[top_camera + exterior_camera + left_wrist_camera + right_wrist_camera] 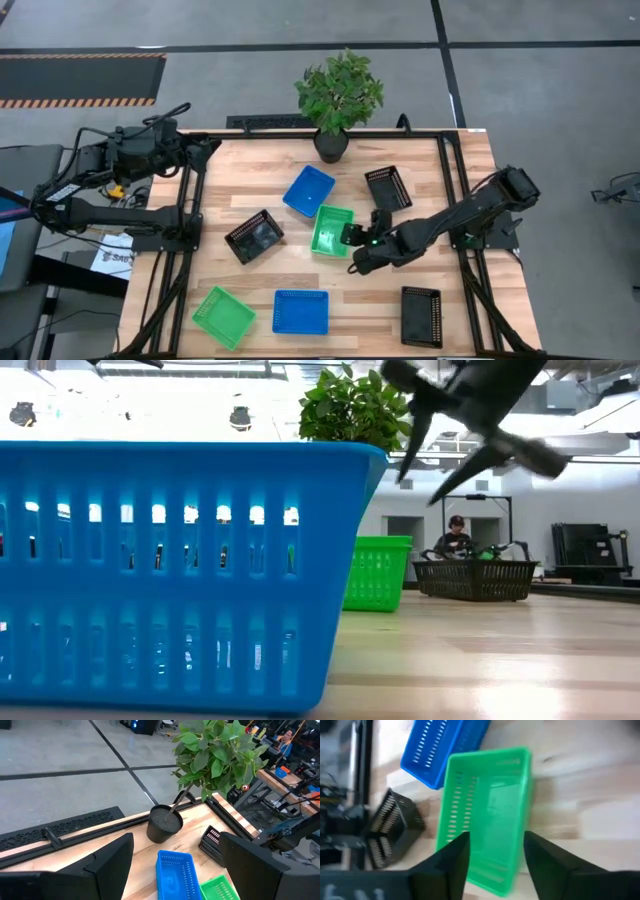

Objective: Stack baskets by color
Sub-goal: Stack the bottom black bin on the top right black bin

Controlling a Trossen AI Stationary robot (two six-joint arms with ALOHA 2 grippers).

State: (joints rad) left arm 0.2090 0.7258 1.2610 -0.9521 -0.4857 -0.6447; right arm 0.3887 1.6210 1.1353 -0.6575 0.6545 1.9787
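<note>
Baskets lie scattered singly over the wooden worktop (470, 310), none visibly nested yet: a green basket (332, 229) sits mid-table, its corner just beside a blue basket (308, 190) toward the potted plant (339, 98); black baskets rest at (254, 236), (389, 188) and (421, 316), with a second green basket (223, 316) and a second blue basket (301, 311) along the near edge. Only seven show from above. The right end effector (350, 236) hovers at the middle green basket's edge, its fingers (451, 865) spread apart over one long wall and gripping nothing, which reads as a release or a fresh approach. The left end effector (175, 870) waits off the worktop's far left corner, wide open and empty. No lettering on the baskets is legible.
</note>
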